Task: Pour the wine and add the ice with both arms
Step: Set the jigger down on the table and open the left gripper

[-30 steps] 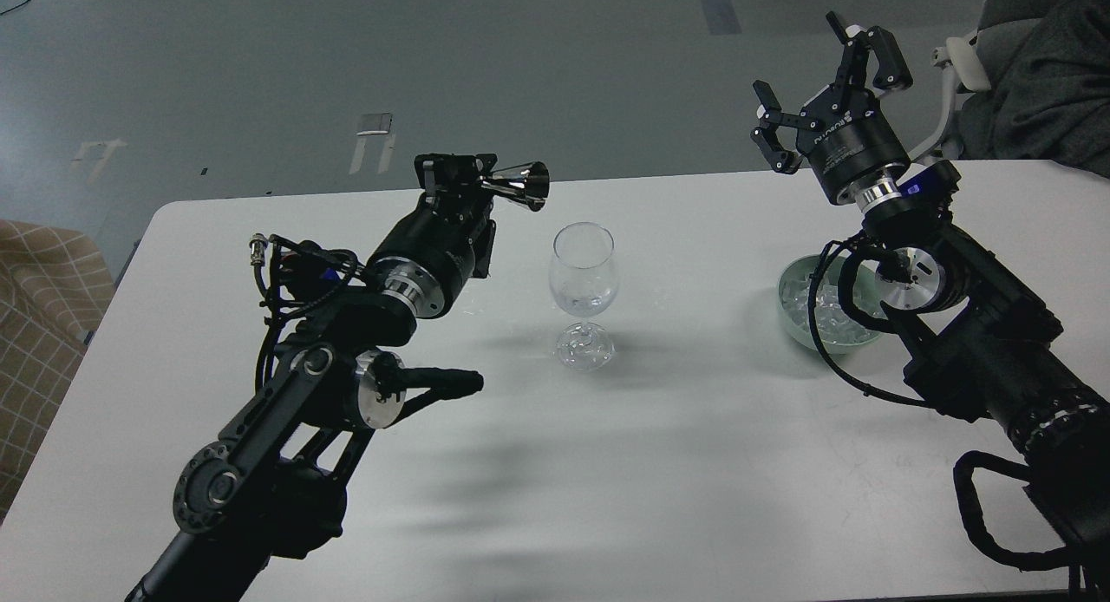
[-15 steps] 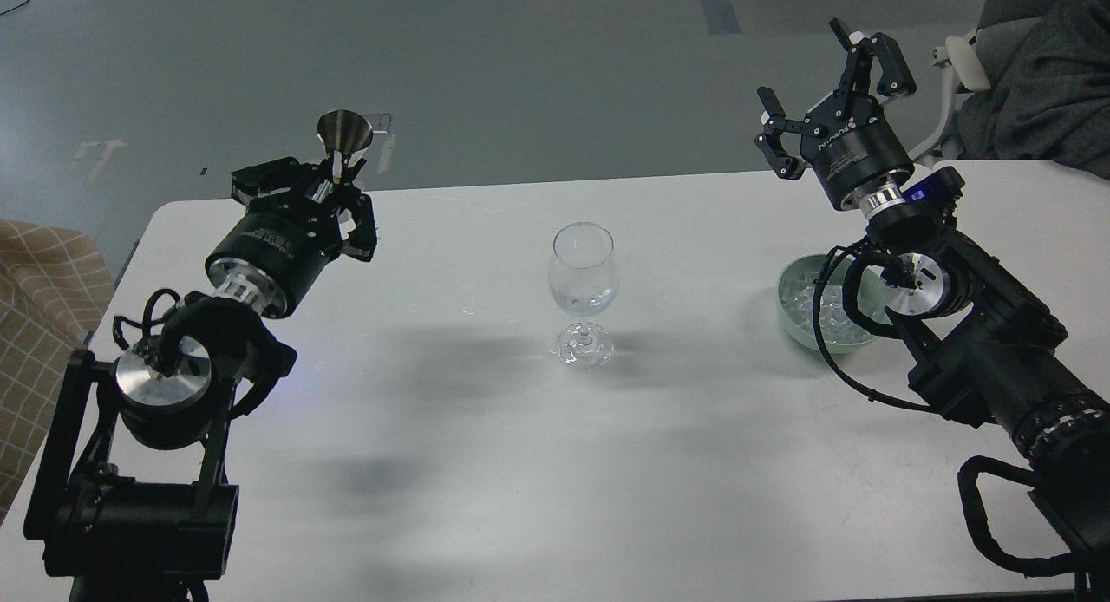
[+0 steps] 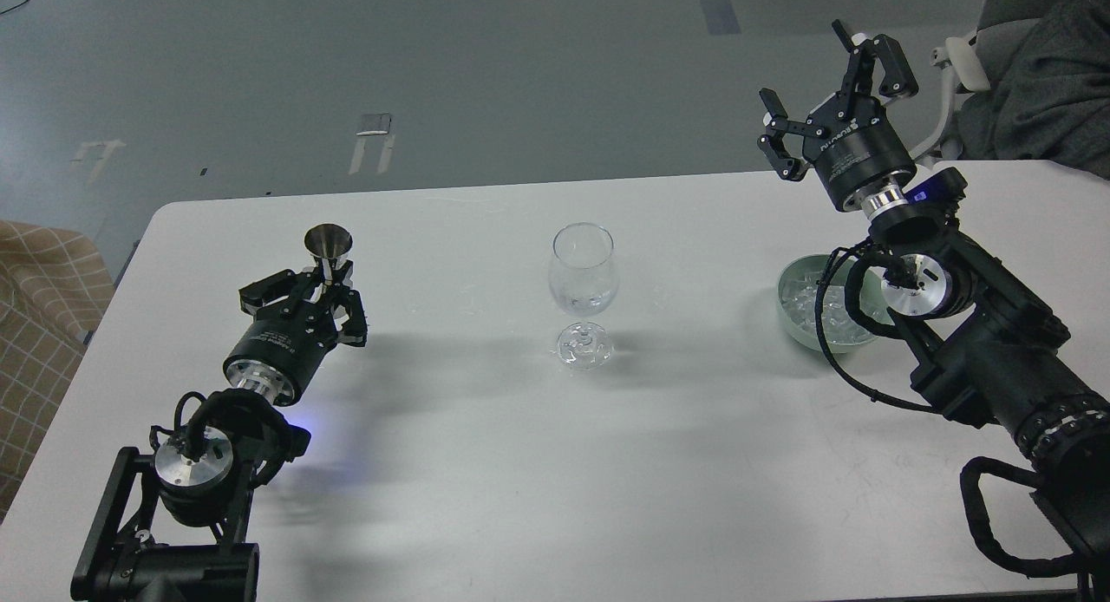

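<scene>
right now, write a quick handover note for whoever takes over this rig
Left hand: shut on the metal cup, held upright low over the table, left of the glass.
Right hand: open, empty, raised beyond the bowl.
Ice is all in the bowl; none shows in the glass.
Glass seems to hold a little clear liquid, so pouring looks done.
Left: put the cup down, add ice.

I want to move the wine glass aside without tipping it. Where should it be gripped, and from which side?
Grip the glass at the lower bowl, just above the short stem. It stands upright and the bowl narrows toward the rim, so a level approach suits it. Come from the right: the right end effector is open and empty, while the left end effector holds the metal cup.
</scene>
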`<action>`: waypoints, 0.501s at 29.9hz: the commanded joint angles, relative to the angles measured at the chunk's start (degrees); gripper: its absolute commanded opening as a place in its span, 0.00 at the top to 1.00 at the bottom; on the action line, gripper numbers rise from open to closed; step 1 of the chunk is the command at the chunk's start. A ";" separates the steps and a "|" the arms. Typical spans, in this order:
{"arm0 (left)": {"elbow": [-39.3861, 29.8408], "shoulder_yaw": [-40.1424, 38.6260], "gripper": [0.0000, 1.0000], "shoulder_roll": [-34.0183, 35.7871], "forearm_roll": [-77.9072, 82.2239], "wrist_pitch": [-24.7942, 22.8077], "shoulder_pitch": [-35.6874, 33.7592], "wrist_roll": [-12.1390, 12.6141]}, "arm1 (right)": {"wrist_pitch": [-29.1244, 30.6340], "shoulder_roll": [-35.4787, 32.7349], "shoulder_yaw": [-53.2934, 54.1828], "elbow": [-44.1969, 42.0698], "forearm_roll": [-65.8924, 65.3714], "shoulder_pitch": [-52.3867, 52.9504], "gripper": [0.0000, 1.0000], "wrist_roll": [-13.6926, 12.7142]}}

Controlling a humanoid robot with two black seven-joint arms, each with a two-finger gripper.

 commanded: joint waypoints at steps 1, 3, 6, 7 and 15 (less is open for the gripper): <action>2.01 0.01 0.84 0.00 -0.02 -0.12 -0.09 -0.31 | 0.01 -0.04 -0.01 -0.01 0.00 -0.38 0.00 0.04; 2.81 0.01 0.81 0.00 -0.02 -0.12 -0.18 -0.31 | 0.01 -0.04 -0.01 0.08 0.00 -0.39 0.00 0.04; 3.78 0.01 0.73 0.00 -0.02 -0.21 -0.18 -0.31 | 0.01 0.05 0.08 0.08 0.00 -0.47 0.00 0.04; 3.86 0.01 0.72 0.00 -0.02 -0.21 -0.18 -0.31 | 0.01 0.14 0.08 -0.01 0.00 -0.39 0.00 0.04; 5.62 0.01 0.63 0.00 -0.02 -0.12 -0.62 -0.31 | 0.01 0.14 0.08 -0.01 0.00 -0.30 0.00 0.04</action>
